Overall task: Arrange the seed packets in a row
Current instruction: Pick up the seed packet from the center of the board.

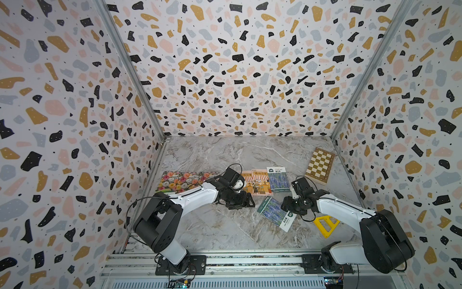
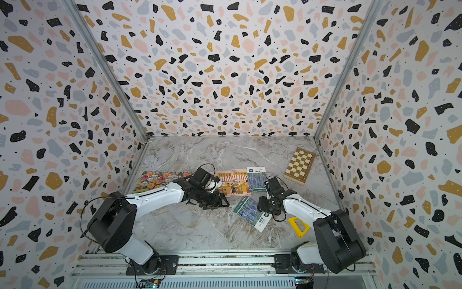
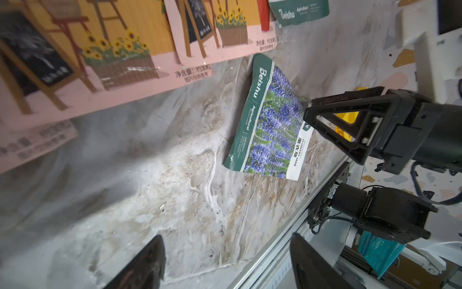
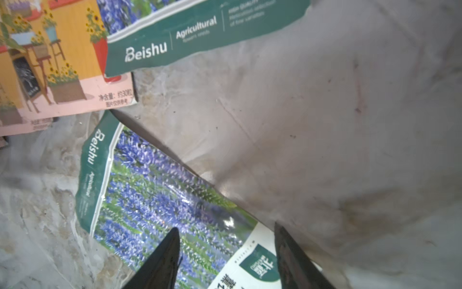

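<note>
Top views
- Marble counter (image 1: 225,155). Packets run in a row across its middle: flower packets (image 1: 178,181) hard by the left edge, shop packets (image 1: 257,184) next, a lavender packet (image 1: 278,179) closing the row's right end
- Loose lavender packet (image 1: 272,212) lies askew, nearer the front edge than the row
- Checkerboard (image 1: 320,165) along the right edge toward the far right corner
- Yellow frame (image 1: 325,225) near the front right corner, partly under the right arm
- Open marble from the row to the far edge, and at front left
- Left claw (image 1: 243,201) low, just in front of the shop packets; right claw (image 1: 287,206) over the loose packet's label end

Left wrist view
- Left claw (image 3: 226,237) wide, only marble between its jaws
- Loose lavender packet (image 3: 270,120) lies ahead, its green corner just beside the shop packets' near edge; touching or not, cannot tell
- A finger (image 3: 350,100) of the right claw hangs over the white label end
- Front rail (image 3: 275,245) runs close behind the packet

Right wrist view
- Right claw (image 4: 226,226) parted about halfway, jaws straddling the label corner from above, gripping nothing; contact unclear
- Dark shadow under the packet's long edge, bare marble past it
- Lavender packet (image 4: 200,32) in the row overlaps the neighbouring shop packet's corner
</note>
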Controlling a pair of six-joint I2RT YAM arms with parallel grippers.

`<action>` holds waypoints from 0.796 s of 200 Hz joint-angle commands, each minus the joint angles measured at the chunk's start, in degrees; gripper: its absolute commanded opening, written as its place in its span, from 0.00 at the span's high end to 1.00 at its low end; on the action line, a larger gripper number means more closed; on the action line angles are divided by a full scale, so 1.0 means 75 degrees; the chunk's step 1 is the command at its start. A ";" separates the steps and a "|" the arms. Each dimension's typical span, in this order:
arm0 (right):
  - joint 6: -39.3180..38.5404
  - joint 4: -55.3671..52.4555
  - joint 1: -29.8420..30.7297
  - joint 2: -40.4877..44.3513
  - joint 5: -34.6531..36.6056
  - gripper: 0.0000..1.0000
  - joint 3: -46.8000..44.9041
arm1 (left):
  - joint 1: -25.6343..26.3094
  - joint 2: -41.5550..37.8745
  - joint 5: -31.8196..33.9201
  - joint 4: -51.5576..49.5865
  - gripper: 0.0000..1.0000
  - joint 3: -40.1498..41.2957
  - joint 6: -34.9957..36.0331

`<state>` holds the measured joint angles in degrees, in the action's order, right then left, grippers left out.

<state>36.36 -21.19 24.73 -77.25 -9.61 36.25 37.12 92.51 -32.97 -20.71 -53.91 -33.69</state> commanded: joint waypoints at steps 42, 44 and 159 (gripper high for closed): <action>0.0058 0.0036 0.0050 0.0082 0.0157 0.45 -0.0134 | 0.0299 0.0883 -0.0452 0.0664 0.36 -0.0296 -0.0250; 0.0052 0.0036 0.0047 0.0076 0.0165 0.46 -0.0134 | 0.0309 0.0913 -0.0469 0.0690 0.36 -0.0299 -0.0265; 0.0063 -0.0135 0.0259 0.0437 0.0036 0.52 -0.0403 | 0.0417 0.1363 -0.0123 0.0683 0.41 -0.0394 -0.0353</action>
<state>36.47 -21.82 26.39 -74.06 -8.58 34.54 39.92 101.69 -35.20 -16.19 -55.18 -35.90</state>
